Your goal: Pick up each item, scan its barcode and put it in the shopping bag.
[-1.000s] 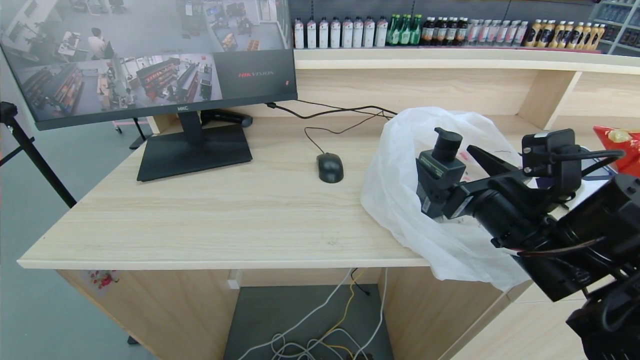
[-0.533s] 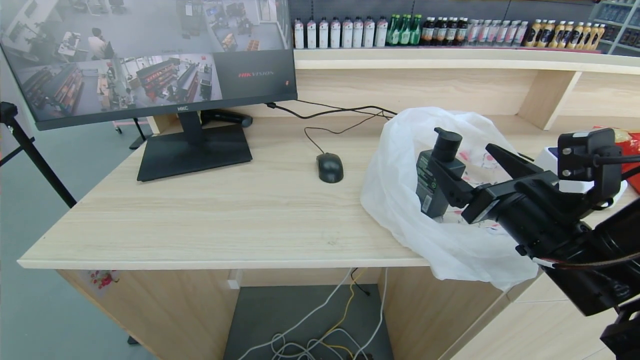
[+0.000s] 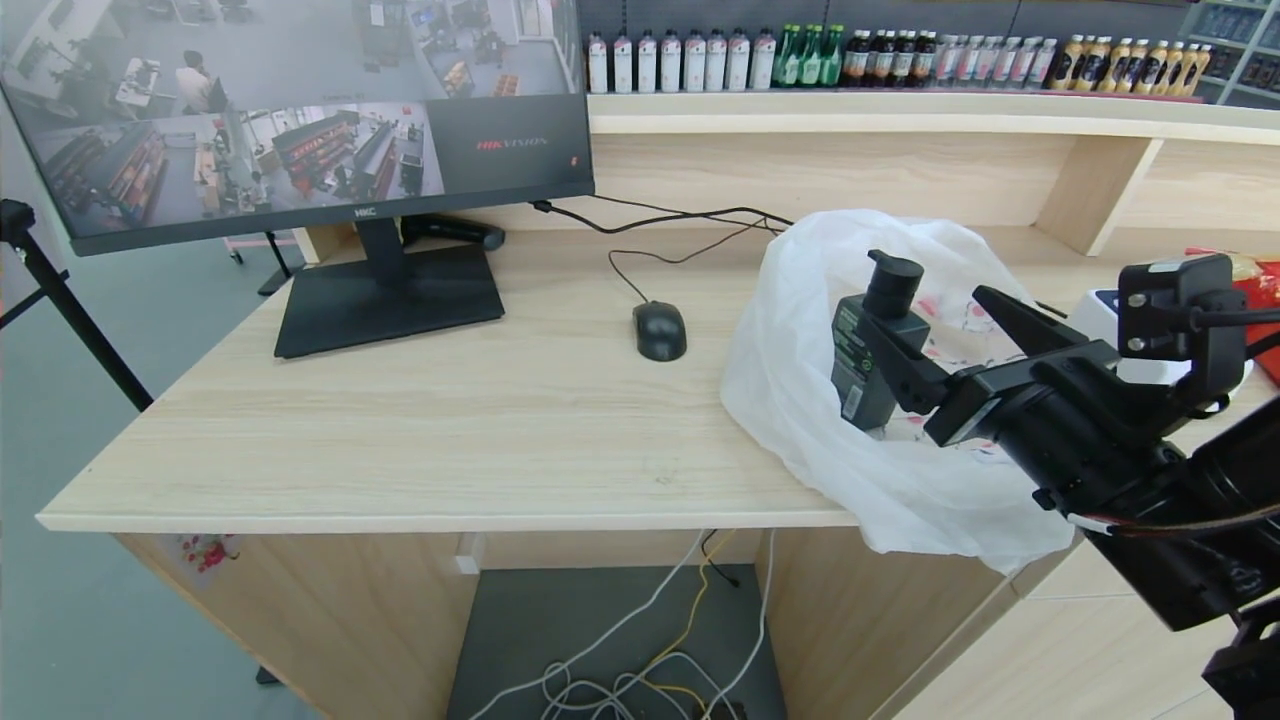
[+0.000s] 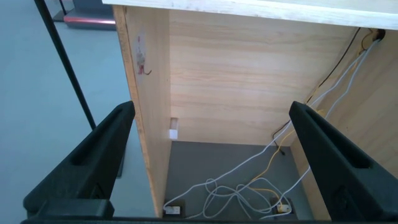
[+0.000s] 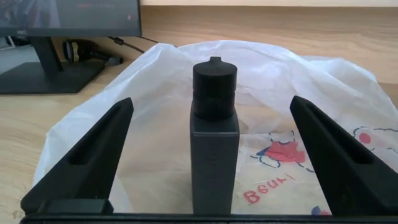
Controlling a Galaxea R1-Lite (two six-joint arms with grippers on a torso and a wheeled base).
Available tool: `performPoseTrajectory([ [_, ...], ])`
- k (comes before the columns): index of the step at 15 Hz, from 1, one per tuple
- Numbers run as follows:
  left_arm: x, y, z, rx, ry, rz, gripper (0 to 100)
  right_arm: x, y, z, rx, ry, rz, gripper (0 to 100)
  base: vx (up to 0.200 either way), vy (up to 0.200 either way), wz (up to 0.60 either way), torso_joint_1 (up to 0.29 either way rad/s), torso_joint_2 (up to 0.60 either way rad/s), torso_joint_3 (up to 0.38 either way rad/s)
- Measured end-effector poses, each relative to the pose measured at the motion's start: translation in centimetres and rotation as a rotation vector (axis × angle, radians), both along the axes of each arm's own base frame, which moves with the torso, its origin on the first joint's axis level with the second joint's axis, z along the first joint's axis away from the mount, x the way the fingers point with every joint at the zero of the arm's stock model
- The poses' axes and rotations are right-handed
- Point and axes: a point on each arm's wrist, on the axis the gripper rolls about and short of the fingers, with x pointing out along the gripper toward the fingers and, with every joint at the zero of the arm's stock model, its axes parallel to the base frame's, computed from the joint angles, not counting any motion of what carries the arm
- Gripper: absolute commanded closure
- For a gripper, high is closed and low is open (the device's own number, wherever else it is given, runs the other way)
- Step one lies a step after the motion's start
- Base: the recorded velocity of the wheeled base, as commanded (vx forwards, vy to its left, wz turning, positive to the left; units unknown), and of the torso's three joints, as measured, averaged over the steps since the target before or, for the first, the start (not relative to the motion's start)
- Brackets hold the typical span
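— Inside the shopping bag [image 3: 800, 400], at 3 o'clock from the mouse [image 3: 660, 332]: what may fail at this stage?
— Dark bottle [image 3: 862, 350] stands upright on crumpled film, cap uppermost. It is tall and narrow, so its footing is probably poor, and a brush from either finger could tip it. The film may also catch on a finger and drag the bag, whose lower corner overhangs the tabletop [image 3: 450, 430] edge toward 5 o'clock.
— Pose of the right tool [image 3: 925, 308]?
— Arm enters from 4 o'clock, roughly level. Fingers are spread wide, one on each side of the bottle. The right wrist view shows a gap on both sides, so the bottle is released, not grasped. A straight retreat along the fingers' own line would likely be safest.
— And the left tool [image 4: 211, 109]?
— Spread apart, holding nothing, low beside the cabinet [image 4: 205, 74] under the tabletop, facing loose cables [image 4: 217, 186] on the floor.
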Motion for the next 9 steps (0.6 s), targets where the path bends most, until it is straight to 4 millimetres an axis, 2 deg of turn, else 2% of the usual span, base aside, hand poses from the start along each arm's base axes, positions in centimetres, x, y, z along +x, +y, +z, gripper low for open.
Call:
performPoseTrajectory([
  [5,0.00,0.00,0.00,-0.001,0.000,0.000,0,0.19,0.14,0.03,0.002,-0.004,0.001,0,0.000,0.000,0.00,0.000,0.00,0.000],
  [9,0.00,0.00,0.00,-0.003,0.000,0.001,0,0.23,0.12,-0.08,0.000,0.002,-0.001,0,0.000,-0.200,0.00,0.007,0.00,-0.001],
])
